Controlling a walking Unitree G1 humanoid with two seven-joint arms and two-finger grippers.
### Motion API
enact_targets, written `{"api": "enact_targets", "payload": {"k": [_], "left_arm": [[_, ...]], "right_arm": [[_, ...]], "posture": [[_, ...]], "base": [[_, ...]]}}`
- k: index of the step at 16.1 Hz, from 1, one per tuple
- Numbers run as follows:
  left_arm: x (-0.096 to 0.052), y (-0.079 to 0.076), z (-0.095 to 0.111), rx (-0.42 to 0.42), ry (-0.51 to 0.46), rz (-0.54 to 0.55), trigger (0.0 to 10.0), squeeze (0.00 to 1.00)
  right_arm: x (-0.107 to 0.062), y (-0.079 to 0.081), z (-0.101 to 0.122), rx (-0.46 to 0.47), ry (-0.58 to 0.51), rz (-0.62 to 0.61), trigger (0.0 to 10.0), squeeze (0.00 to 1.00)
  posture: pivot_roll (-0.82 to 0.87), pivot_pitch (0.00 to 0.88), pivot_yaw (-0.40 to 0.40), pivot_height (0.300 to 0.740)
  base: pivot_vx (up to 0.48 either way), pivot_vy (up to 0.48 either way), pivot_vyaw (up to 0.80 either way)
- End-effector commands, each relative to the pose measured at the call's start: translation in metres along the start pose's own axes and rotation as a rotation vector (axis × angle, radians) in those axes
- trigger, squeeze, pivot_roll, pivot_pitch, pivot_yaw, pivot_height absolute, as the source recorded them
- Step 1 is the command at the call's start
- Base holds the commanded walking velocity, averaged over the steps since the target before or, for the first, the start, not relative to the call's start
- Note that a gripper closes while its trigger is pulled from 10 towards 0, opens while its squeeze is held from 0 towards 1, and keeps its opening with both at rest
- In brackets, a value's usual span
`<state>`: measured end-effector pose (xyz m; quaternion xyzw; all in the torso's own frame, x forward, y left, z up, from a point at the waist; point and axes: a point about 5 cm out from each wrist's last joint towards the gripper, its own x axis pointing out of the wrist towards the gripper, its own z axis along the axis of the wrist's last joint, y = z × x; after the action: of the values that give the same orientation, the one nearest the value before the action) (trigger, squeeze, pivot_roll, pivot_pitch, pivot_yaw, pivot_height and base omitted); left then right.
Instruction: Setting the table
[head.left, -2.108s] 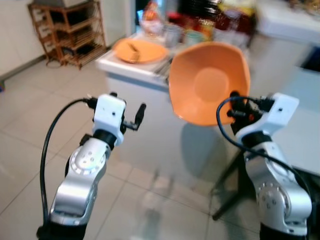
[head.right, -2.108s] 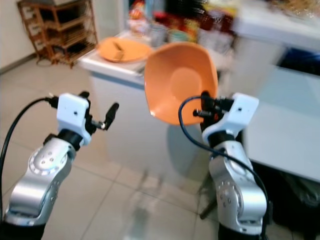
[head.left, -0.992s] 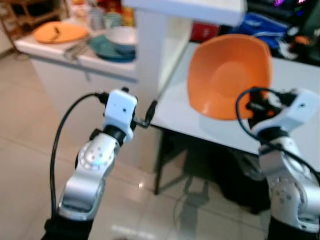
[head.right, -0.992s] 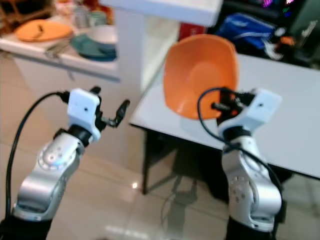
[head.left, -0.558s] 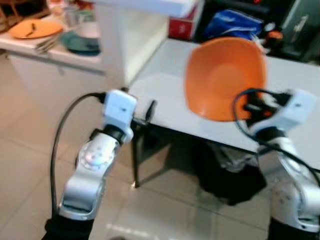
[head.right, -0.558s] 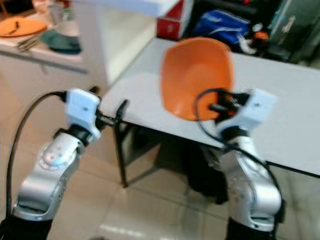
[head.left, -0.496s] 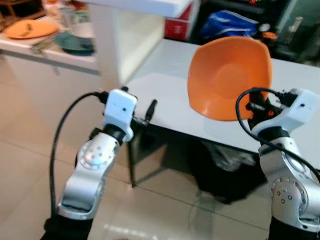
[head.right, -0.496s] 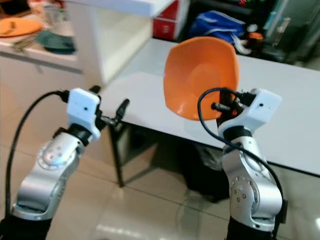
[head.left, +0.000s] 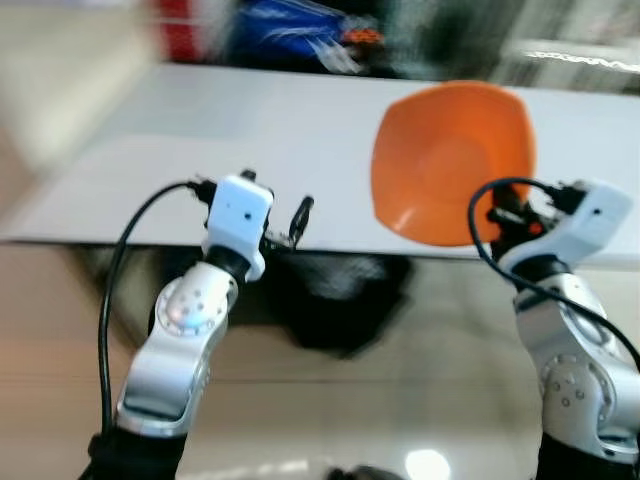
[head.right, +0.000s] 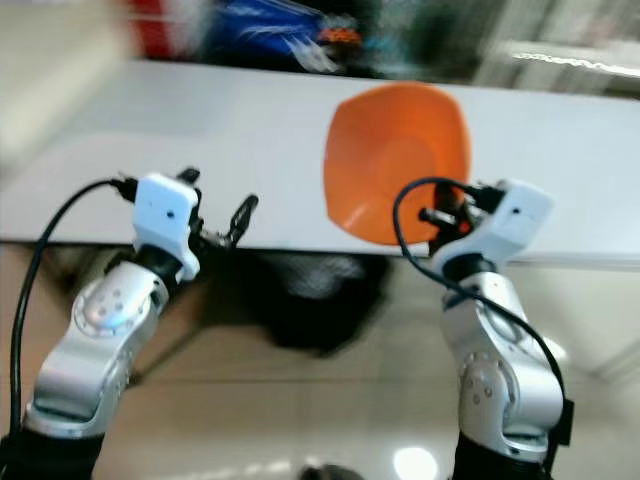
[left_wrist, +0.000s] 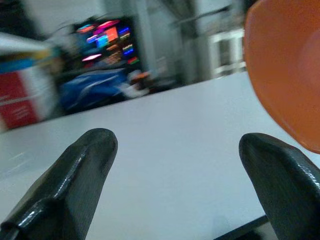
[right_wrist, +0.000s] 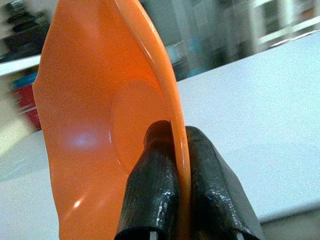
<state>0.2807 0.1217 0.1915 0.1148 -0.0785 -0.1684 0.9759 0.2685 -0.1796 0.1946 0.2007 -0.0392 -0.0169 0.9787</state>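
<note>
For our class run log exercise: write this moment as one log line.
right pincer: shut on orange bowl rim, bowl held on edge above white table | left pincer: open, holding nothing, at table's near edge | head views blurred

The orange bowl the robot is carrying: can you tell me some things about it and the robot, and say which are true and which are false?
1. The right gripper pinches the rim of the orange bowl. True.
2. The bowl lies flat on the white table. False: it is held up on its edge, its hollow facing the robot.
3. The left gripper holds a spoon. False: its fingers are spread apart with nothing between them.
4. The white table is in front of the robot, beyond both arms. True.
5. The bowl is full of soup. False: its inside is bare orange.
</note>
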Motion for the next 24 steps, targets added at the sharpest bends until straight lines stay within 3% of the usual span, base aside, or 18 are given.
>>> {"api": "enact_targets", "payload": {"k": [1, 6, 7, 8, 12, 24], "left_arm": [[-0.0010, 0.0033, -0.0006, 0.008, 0.005, 0.010, 10.0, 0.00], [0.0021, 0.0049, 0.0016, -0.020, 0.004, 0.034, 10.0, 0.00], [0.0030, 0.0049, 0.0008, -0.060, 0.010, 0.026, 10.0, 0.00], [0.0034, 0.0048, 0.0020, -0.050, 0.003, 0.020, 10.0, 0.00], [0.0039, 0.0032, 0.0033, -0.073, -0.001, 0.011, 10.0, 0.00], [0.0048, 0.0038, 0.0047, -0.073, -0.004, -0.003, 10.0, 0.00]], "right_arm": [[-0.0007, 0.0092, 0.0067, 0.019, -0.033, 0.044, 10.0, 0.00], [0.0014, 0.0065, 0.0042, 0.011, -0.006, 0.019, 10.0, 0.00], [0.0018, 0.0049, 0.0044, 0.004, -0.002, 0.009, 10.0, 0.00], [0.0010, 0.0056, 0.0058, 0.042, -0.014, 0.028, 10.0, 0.00], [0.0029, 0.0009, 0.0054, 0.010, -0.005, -0.011, 10.0, 0.00], [0.0029, 0.0070, -0.0010, 0.046, 0.050, 0.033, 10.0, 0.00]], "posture": [[-0.02, 0.000, -0.026, 0.740], [-0.02, 0.000, -0.027, 0.740], [-0.02, 0.000, -0.030, 0.740], [-0.02, 0.000, -0.030, 0.740], [-0.02, 0.000, -0.032, 0.740], [-0.02, 0.000, -0.035, 0.740]], "base": [[0.000, -0.480, -0.74], [0.000, -0.096, -0.27], [0.000, 0.000, 0.00], [0.000, 0.000, 0.00], [0.312, 0.000, 0.00], [0.357, 0.000, 0.00]]}}
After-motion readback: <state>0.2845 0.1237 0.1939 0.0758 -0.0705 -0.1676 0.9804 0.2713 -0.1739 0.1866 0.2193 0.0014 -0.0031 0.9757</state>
